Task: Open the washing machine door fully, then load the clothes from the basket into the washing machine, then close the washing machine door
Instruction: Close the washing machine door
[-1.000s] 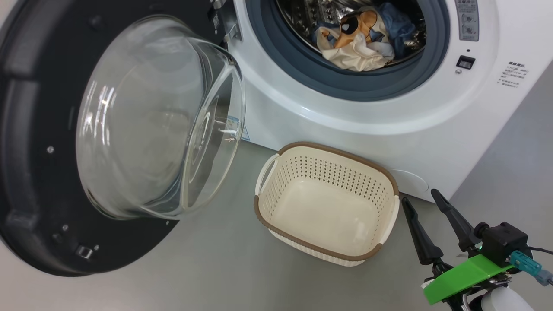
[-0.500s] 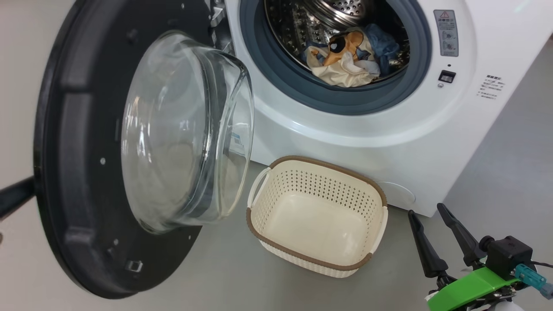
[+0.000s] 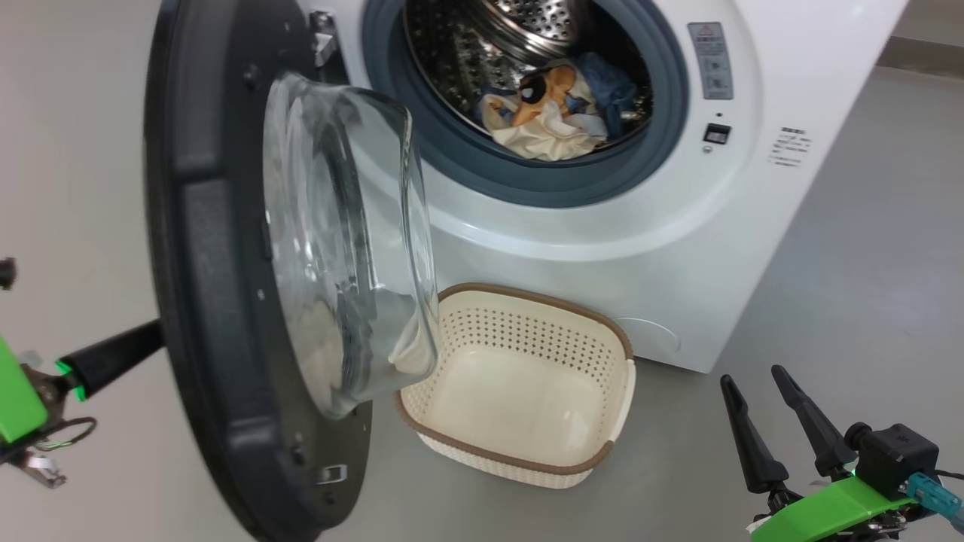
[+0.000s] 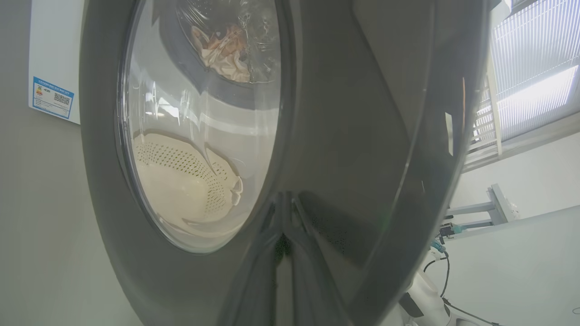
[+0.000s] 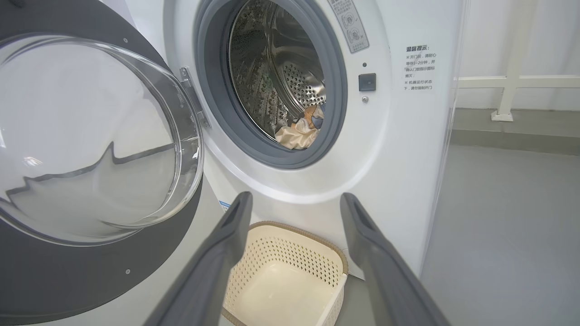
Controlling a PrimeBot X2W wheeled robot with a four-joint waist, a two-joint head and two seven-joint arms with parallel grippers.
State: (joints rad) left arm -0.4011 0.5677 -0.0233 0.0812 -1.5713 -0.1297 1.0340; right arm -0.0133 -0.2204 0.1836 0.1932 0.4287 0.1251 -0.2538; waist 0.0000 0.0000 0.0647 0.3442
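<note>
The left gripper (image 3: pixel 113 354), closed on nothing at 8 o'clock of the head view, is pressing on the outer face of the washing machine door (image 3: pixel 203 248), which is standing more edge-on than a second ago. The clothes (image 3: pixel 550 113) are lying inside the washing machine (image 3: pixel 602 248) at 12 o'clock and the basket (image 3: pixel 527 331) at 6 o'clock is empty, so the closing seems to be starting. The right gripper (image 3: pixel 753 376) is waiting open at 4 o'clock.
</note>
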